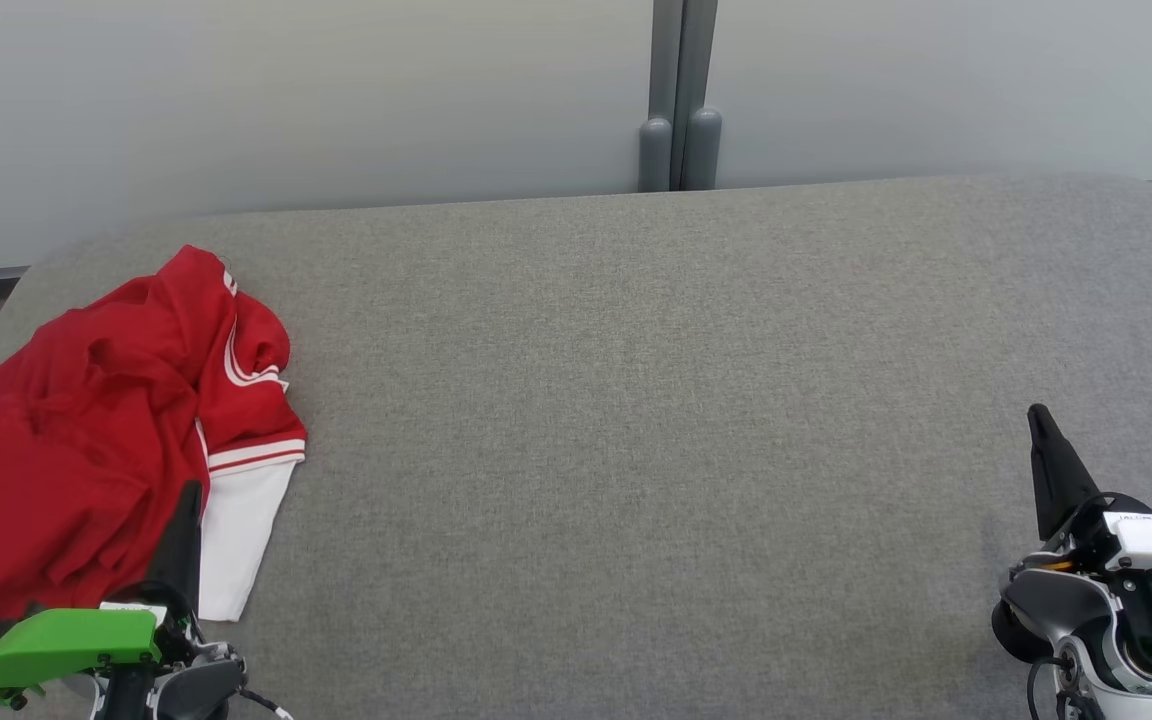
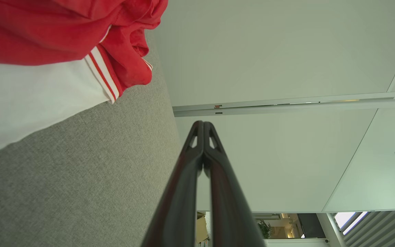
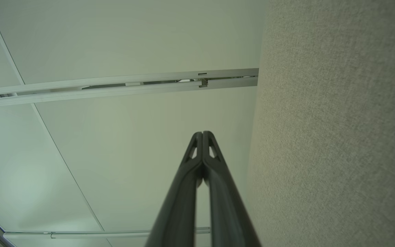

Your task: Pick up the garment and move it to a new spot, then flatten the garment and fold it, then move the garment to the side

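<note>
The grey cloth-covered table point(image 1: 636, 420) takes up most of the head view. Its far edge runs along the pale wall panels point(image 1: 336, 90) at the top, and its corners round off at upper left and upper right. The centre and right of it lie bare. That leaves wide room to carry the garment across and spread it, and I judge mid-frame the natural landing place.

The red garment point(image 1: 76, 440) lies heaped at the left of the frame, from middle left down to lower left, with a white panel point(image 1: 241, 540) poking out toward the centre. It reaches the picture's left border, so I cannot tell whether it hangs over the table's edge there. It is crumpled and far off centre, so the pick-up looks not yet begun.

The left gripper point(image 1: 192, 490) sits at lower left with its fingers pressed together on nothing, just beside the white panel. In the left wrist view the cloth lies at upper left, apart from the fingers. It would have to spread its fingers before taking cloth. The right gripper point(image 1: 1037, 412) sits at lower right, likewise closed and empty, well apart from the garment. Both sit low near the bottom edge, seemingly parked to keep the table free.
</note>
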